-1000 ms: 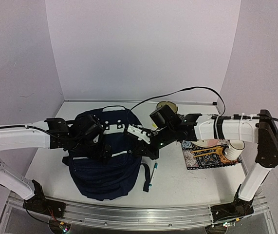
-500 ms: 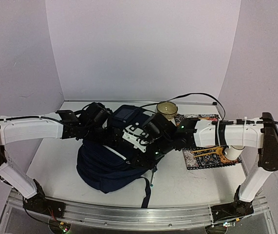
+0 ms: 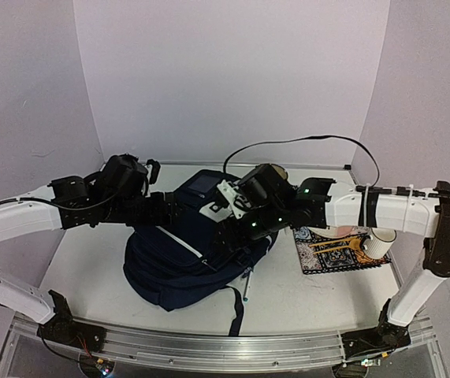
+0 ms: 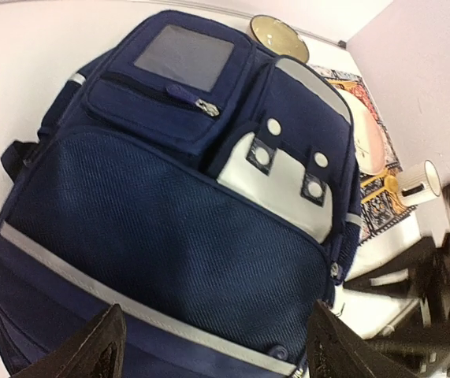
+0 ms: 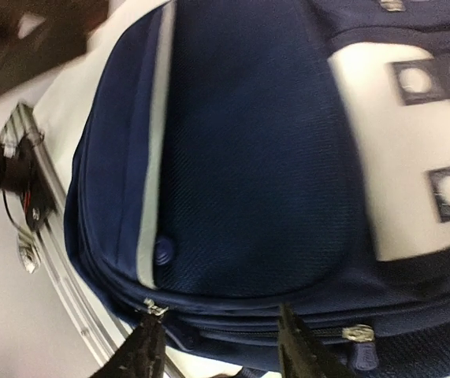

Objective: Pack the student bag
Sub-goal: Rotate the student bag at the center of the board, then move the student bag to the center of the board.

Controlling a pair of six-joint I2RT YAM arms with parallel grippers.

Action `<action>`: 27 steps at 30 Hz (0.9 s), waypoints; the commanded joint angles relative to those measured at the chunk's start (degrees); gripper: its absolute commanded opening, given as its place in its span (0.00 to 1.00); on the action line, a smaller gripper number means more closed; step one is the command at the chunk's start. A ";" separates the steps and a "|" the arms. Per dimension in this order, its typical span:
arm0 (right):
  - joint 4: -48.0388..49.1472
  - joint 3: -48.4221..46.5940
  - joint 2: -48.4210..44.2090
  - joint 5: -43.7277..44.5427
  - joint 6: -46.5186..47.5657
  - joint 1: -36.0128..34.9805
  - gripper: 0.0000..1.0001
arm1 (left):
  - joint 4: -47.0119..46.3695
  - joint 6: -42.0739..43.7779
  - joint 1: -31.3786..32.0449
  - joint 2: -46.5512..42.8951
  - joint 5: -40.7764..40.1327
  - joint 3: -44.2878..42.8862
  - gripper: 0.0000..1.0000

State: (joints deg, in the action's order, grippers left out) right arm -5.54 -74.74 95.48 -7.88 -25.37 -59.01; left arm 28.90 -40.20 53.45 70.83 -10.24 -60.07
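Observation:
The student bag (image 3: 179, 256) lies in the middle of the table, dark navy with a grey stripe and a white patch (image 4: 288, 185) carrying round snaps. My left gripper (image 3: 177, 211) hovers over the bag's left upper part. In the left wrist view its jaws (image 4: 217, 354) stand wide open above the mesh front, holding nothing. My right gripper (image 3: 227, 211) hangs over the bag's right side. In the right wrist view it (image 5: 223, 350) is open just above the zipper line (image 5: 152, 309), with nothing between the fingers.
A blue-and-white pen (image 3: 247, 285) lies on the table by the bag's right edge, near a black strap (image 3: 235, 311). A patterned placemat (image 3: 339, 253) and a white cup (image 3: 378, 242) sit at the right. A bowl (image 4: 280, 35) stands behind the bag.
My right gripper has opened and let go of the bag. My left arm has drawn back to the left. The bag was turned and propped up a second ago and now rests.

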 commanded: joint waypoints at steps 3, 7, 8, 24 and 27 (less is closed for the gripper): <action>0.75 1.20 -1.41 0.83 -21.72 1.13 0.55 | 2.01 -8.75 8.43 -0.50 -5.15 0.57 0.79; 3.59 2.72 0.03 -0.91 -27.63 1.10 0.55 | 1.94 -13.60 11.25 0.67 -6.57 1.15 0.77; 4.09 2.95 0.52 -1.08 -28.52 1.15 0.55 | 1.94 -14.35 11.94 0.85 -6.85 1.31 0.76; 11.32 -9.73 12.85 -5.30 -24.38 1.13 0.20 | 1.96 -22.52 16.06 3.67 -8.17 1.75 0.67; 11.89 -13.39 14.49 -4.85 -23.61 1.11 0.08 | 2.10 -24.16 16.75 4.20 -9.34 1.67 0.65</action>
State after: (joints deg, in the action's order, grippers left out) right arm 3.13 -81.88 107.93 -12.84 -51.60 -57.69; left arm 31.00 -60.91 69.20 74.36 -16.95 -58.41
